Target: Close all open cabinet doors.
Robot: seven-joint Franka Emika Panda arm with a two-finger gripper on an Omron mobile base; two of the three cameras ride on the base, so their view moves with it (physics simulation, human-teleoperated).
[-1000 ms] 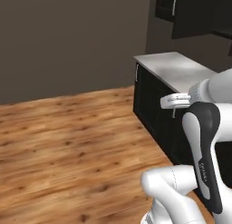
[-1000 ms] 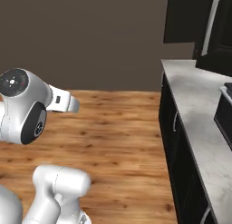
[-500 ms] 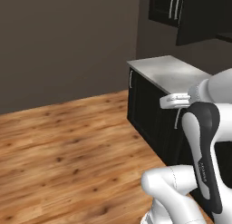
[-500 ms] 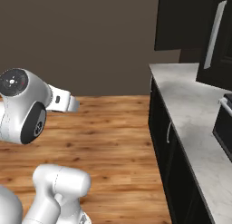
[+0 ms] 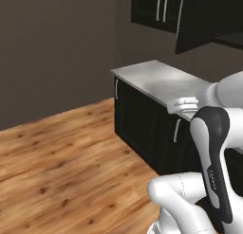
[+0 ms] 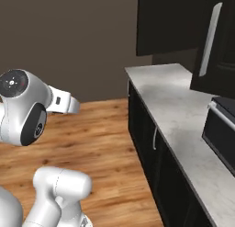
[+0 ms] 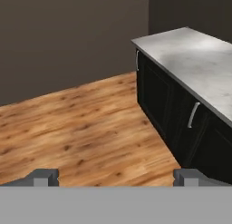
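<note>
Hovering gripper, jaws wide, empty, above wooden floor

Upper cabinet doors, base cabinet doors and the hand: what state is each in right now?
open upper cabinet door: swung out over the counter, open.
other upper cabinet doors: one also swung open, the rest flush, shut.
base cabinet doors: flush under the counter, shut.
toaster oven: door shut, standing on the counter.
hand: open, holding nothing, pointing at the wooden floor beside the base cabinets.

Wood floor, brown wall — grey countertop, probably stone.
</note>
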